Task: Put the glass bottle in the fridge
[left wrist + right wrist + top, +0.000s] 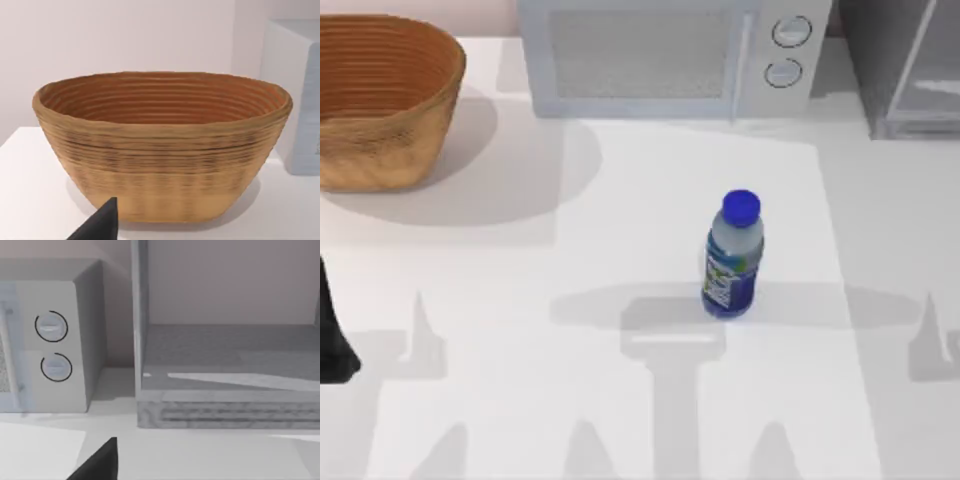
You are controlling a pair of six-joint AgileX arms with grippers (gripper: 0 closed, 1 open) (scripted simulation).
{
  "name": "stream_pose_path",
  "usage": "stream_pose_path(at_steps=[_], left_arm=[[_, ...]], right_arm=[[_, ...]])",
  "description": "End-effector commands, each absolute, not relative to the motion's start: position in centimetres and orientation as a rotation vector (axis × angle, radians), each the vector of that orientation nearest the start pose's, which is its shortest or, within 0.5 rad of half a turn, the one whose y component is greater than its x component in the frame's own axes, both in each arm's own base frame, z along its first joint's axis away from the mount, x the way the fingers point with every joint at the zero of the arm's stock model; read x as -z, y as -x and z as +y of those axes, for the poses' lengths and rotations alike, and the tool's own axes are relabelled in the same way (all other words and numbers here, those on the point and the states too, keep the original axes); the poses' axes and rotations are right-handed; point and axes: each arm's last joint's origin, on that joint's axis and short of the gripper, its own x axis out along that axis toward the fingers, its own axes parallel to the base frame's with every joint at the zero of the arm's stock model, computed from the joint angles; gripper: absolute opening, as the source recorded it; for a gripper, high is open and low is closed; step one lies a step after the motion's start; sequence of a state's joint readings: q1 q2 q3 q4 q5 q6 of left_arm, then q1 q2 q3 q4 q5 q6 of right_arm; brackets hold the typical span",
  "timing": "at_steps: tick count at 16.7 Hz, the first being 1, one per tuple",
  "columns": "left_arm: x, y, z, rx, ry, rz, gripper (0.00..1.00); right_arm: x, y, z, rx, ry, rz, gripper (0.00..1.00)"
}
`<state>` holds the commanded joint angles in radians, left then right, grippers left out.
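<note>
the glass bottle (732, 258) stands upright on the white table (620, 400), a little right of centre, blue cap up, label facing the near edge. nothing touches it. behind it, at the far edge, sits the white microwave (670, 55) with its two round dials on the right side. the fridge (905, 65) stands in the far right corner, just beside the microwave; in the right wrist view the fridge (225, 365) is open at the front, with a grey floor inside and a ribbed base strip. the wicker basket (380, 100) sits in the far left corner, well apart from the bottle.

left arm: a dark part shows at the table's left edge; its wrist view faces the basket (162, 150). whether the left gripper is clenched or released cannot be told. right arm: wrist view faces the fridge and microwave (50, 345); its fingers' state likewise cannot be told.
</note>
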<state>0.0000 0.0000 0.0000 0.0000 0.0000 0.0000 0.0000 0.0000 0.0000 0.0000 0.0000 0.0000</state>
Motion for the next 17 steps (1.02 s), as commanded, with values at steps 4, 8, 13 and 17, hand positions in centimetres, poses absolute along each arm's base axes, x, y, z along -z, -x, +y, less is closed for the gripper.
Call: stream_pose_path(at_steps=[4,8,13,17], left_arm=[[-16.0,-10.6,-0.1,0.0,0.0,0.0,1.0],[-16.0,-10.6,-0.1,0.0,0.0,0.0,1.0],[-16.0,-10.6,-0.1,0.0,0.0,0.0,1.0],[-16.0,-10.6,-0.1,0.0,0.0,0.0,1.0]], right_arm=[[-16.2,-10.7,-0.1,-0.006,0.0,-0.003,1.0],[-17.3,-11.6,0.4,-0.056,0.0,-0.024,1.0],[-18.8,-14.1,1.6,-0.175,0.003,-0.05,1.0],[-19.2,-16.6,3.2,-0.287,0.007,-0.061,1.0]])
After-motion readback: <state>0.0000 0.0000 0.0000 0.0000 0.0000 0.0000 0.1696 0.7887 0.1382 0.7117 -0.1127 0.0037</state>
